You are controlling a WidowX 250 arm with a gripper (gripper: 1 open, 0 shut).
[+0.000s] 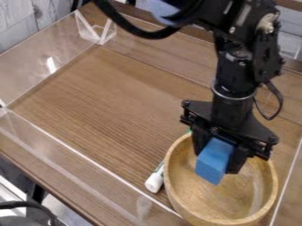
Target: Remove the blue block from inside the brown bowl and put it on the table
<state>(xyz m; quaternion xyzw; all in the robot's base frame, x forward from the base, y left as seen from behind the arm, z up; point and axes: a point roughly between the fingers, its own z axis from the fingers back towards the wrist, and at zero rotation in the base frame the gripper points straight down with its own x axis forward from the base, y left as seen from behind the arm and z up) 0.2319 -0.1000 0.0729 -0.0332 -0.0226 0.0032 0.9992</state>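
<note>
Left of and behind the brown bowl (224, 187) the tabletop (112, 93) lies bare and passable. A small white-and-green marker (158, 177) lies against the bowl's left side, and clear acrylic walls (71, 172) fence the tabletop's edges.

From my remote station I see a small white marker-like object with a green tip (157, 178) lying near the front clear acrylic wall (71, 163); another clear panel (94, 33) stands behind.

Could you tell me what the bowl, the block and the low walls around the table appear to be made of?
Brown bowl: probably wood, matte, with faint grain. Blue block: uniform bright blue, possibly painted wood or plastic. Walls: clear plastic, likely acrylic, see-through with glossy edges.
</note>
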